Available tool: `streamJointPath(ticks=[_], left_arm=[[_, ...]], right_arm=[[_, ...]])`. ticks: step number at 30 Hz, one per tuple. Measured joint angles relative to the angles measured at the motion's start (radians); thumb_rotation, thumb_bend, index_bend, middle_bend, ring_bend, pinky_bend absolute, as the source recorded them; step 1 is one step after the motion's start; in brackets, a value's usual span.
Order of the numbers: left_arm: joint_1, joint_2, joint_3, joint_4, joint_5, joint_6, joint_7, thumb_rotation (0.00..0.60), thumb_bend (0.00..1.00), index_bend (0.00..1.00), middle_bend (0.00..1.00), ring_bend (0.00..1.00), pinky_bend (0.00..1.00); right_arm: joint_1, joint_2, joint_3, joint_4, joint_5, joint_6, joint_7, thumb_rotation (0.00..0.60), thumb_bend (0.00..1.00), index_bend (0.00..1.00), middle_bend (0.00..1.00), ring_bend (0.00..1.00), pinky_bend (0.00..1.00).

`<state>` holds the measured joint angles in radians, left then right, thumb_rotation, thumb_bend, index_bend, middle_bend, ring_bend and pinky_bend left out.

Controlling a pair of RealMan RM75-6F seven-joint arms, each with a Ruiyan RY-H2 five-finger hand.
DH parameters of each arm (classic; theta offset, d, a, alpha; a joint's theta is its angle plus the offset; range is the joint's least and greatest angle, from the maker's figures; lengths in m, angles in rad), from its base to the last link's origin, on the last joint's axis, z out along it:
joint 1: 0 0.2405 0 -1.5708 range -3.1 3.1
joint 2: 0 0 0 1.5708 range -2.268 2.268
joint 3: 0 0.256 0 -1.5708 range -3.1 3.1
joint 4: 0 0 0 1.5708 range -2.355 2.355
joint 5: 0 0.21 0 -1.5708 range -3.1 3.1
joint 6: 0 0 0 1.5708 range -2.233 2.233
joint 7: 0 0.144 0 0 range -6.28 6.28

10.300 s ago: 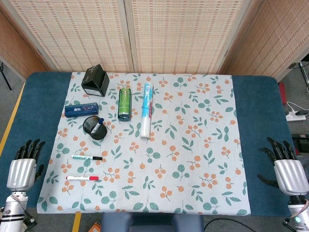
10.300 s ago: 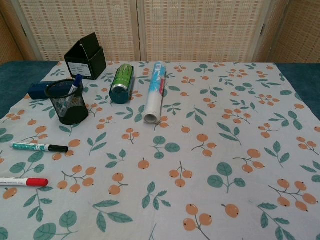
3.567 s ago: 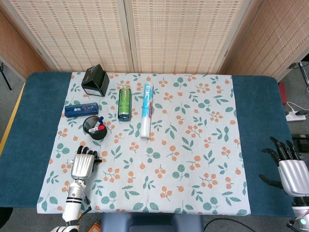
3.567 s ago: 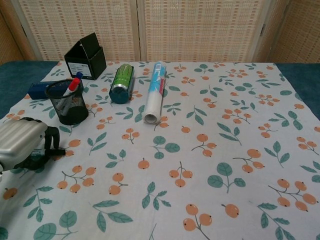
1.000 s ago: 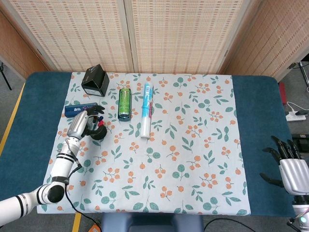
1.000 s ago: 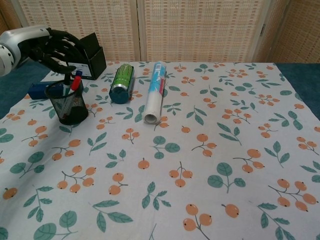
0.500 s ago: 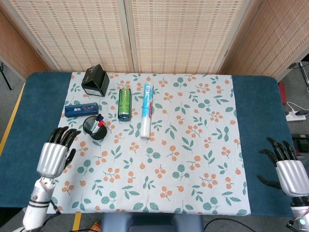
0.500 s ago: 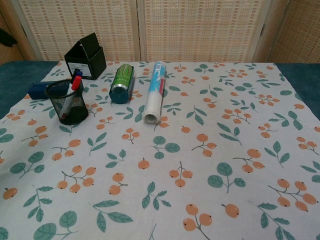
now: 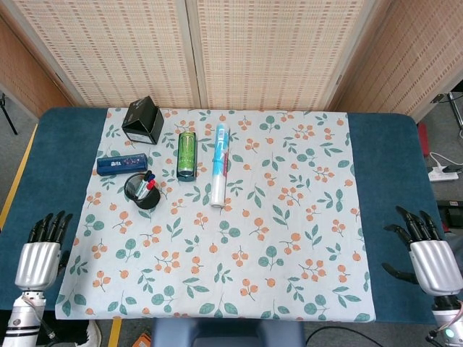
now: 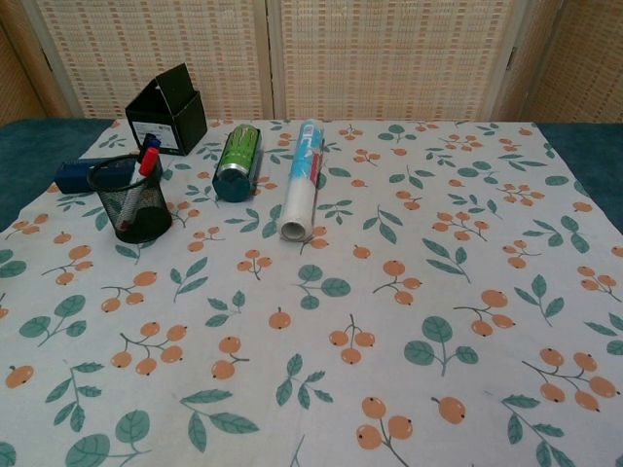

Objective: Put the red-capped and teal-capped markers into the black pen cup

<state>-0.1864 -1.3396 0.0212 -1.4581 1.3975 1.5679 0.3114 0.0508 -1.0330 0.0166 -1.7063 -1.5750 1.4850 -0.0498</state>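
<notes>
Both markers are in the black pen cup now, so I'd call the job pretty much done. The red-capped marker sticks up out of the mesh, and the teal-capped marker sits lower beside it, mostly seen through the wire. A blue-capped pen is in there too.

What just changed: earlier the left hand was up over the cloth near the cup; now it's pulled back to the near left corner, off the floral tablecloth and over the blue table. It holds nothing, fingers straight and slightly spread. The right hand is parked at the near right edge, also empty with fingers apart. Looks like a return to rest, and I don't see anything left to pick up.

View differences: only the head view shows the hands at all; the chest view has neither. The chest view pays off on the cup, though, since from the side you can actually see the markers standing inside. From above they're just coloured dots. Green can, rolled tube, black box and blue case sit around the cup.
</notes>
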Motion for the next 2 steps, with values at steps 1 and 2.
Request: streamJointPath(ticks=[1,2], left_arm=[[0.005,-0.001,-0.006,0.007,-0.002,-0.002,0.007,0.600,0.34,0.07,0.03,0.02,0.12],[0.007,-0.002,-0.008,0.009,-0.004,-0.007,0.010,0.600,0.34,0.07,0.03,0.02,0.12]], right_arm=[[0.001,-0.001,0.000,0.000,0.001,-0.002,-0.001,0.600,0.00,0.30,0.04,0.10,0.00],[0.002,-0.001,0.000,0.001,0.002,-0.005,-0.003,0.600,0.00,0.30,0.04,0.10,0.00]])
